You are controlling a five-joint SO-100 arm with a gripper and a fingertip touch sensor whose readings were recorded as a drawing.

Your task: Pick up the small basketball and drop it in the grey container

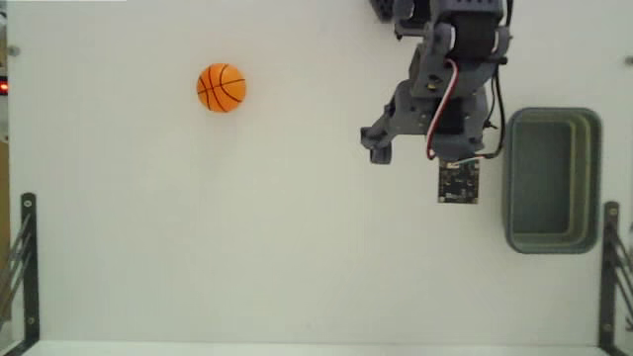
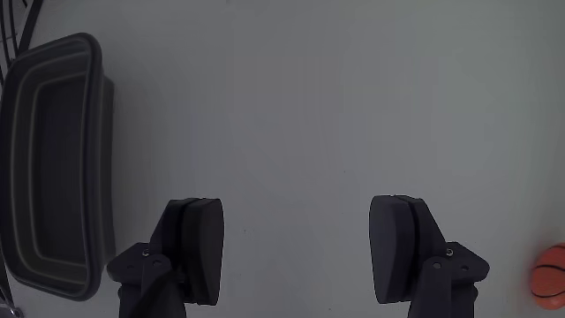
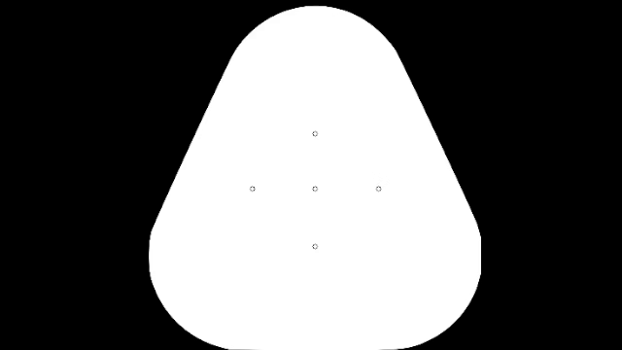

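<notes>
The small basketball (image 1: 221, 88), orange with black seams, rests on the white table at the upper left of the fixed view. In the wrist view only its edge shows at the lower right (image 2: 549, 270). The grey container (image 1: 552, 180) stands at the right edge of the fixed view, hollow and with nothing in it; the wrist view has it at the far left (image 2: 55, 168). My gripper (image 1: 420, 156) hangs over the table just left of the container, far from the ball. In the wrist view the gripper (image 2: 297, 243) is open, its jaws wide apart over bare table.
Black metal brackets stand at the table's lower left (image 1: 25, 259) and lower right (image 1: 613, 267) corners in the fixed view. The arm comes in from the top edge. A wide stretch of white table lies between the gripper and the ball.
</notes>
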